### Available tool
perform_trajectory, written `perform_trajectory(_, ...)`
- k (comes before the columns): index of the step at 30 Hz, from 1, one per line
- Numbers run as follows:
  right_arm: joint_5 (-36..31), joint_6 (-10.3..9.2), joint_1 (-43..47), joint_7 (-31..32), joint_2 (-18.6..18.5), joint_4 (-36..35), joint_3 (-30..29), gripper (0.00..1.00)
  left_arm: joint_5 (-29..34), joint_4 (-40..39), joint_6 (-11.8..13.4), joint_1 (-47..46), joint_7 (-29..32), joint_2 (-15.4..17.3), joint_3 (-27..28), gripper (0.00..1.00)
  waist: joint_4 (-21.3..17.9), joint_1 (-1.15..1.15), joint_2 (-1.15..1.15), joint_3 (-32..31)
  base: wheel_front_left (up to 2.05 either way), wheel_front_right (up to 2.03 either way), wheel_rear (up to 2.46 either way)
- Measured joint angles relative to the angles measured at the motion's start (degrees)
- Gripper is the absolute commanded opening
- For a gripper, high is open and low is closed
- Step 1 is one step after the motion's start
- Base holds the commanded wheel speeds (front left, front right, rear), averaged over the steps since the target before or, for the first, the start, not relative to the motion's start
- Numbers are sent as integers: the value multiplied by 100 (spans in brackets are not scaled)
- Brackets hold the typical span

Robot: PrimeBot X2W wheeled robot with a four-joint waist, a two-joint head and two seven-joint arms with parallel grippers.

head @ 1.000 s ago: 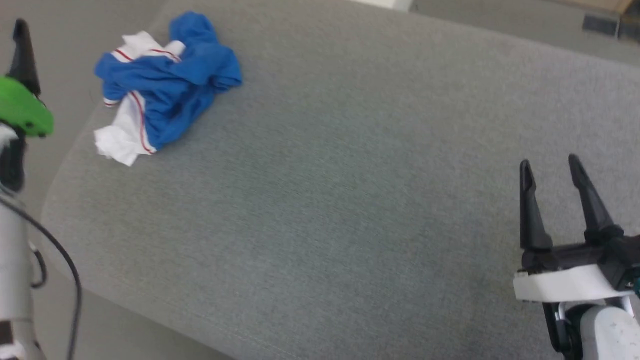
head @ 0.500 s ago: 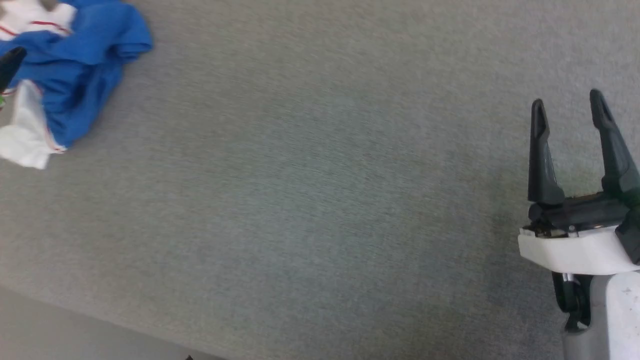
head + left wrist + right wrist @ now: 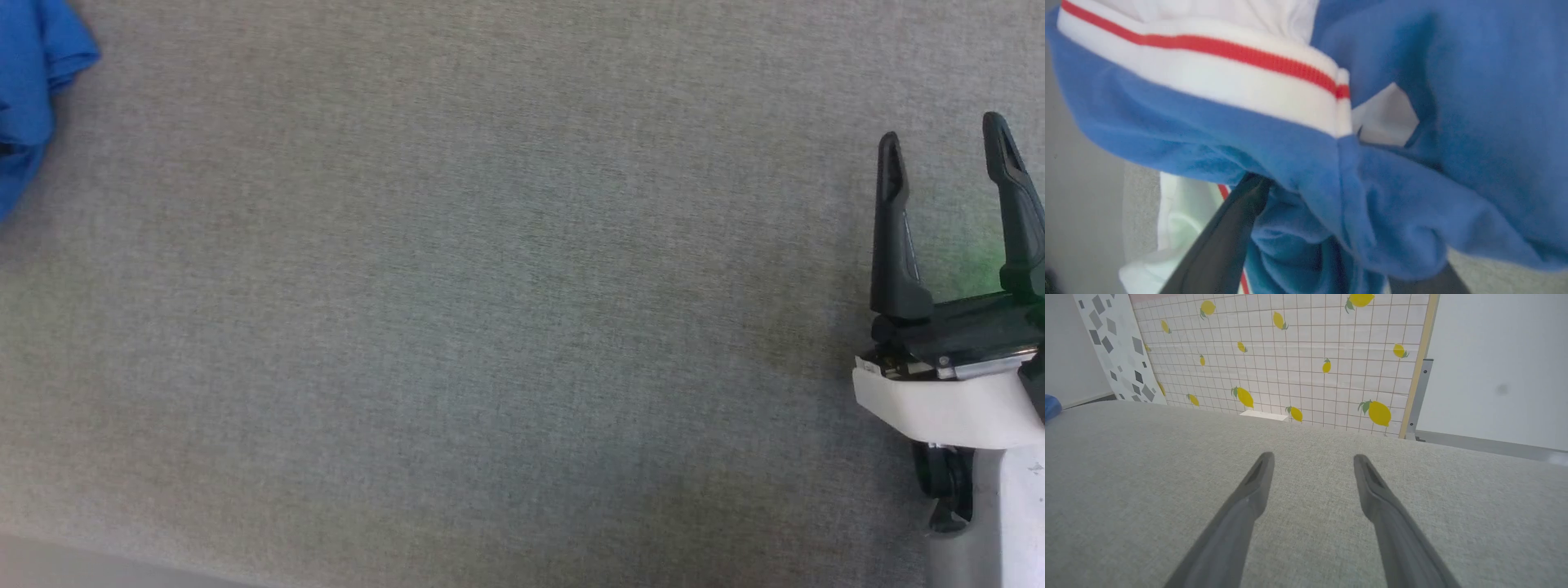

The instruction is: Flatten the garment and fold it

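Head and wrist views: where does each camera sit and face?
Head view: from above, looking down at grey surface; right gripper at right.
Left wrist view: close against the garment; one own finger beneath a fold.
Right wrist view: low over surface, facing lemon-patterned panel; own fingers apart.
Shared: garment's blue edge, head and right wrist.

Our right gripper [image 3: 943, 131] hangs with its two dark fingers spread wide and nothing between them. The white wrist [image 3: 947, 408] and pale forearm [image 3: 992, 523] sit behind it. Our left gripper [image 3: 1339, 228] is spread too, one finger plain, the other showing just at its base.
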Motion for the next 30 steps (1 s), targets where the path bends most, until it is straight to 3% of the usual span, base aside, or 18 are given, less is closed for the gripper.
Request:
perform_trajectory(1,-10,0,0,0,-1,3,-8,100,-1,37,0,-25,-42,21,-70,95,-10,0,0,1,0,0,0)
perform_trajectory(2,-25,1,1,0,-1,7,-8,100,-10,69,0,-46,-60,30,-130,8,-13,0,0,-12,0,0,0)
perform_trajectory(3,-38,1,1,0,-1,8,-11,100,-25,88,0,-58,-101,29,-180,0,-15,0,0,-30,0,0,0)
perform_trajectory(8,-27,1,33,0,0,143,25,100,-26,129,-1,-60,-754,-11,-700,0,37,0,-1,-387,0,0,0)
perform_trajectory(15,199,0,318,1,0,350,-12,100,46,-294,-1,-277,-1210,241,-1451,0,109,0,0,-1062,0,0,0)
perform_trajectory(23,479,1,642,0,-1,468,-118,100,-23,-1559,-1,-683,-1310,404,-2246,0,136,0,-1,-1933,0,0,0)
perform_trajectory(30,634,1,814,0,0,524,-124,100,-119,-2660,-2,-1018,-1265,233,-2954,0,-29,0,-1,-2553,0,0,0)
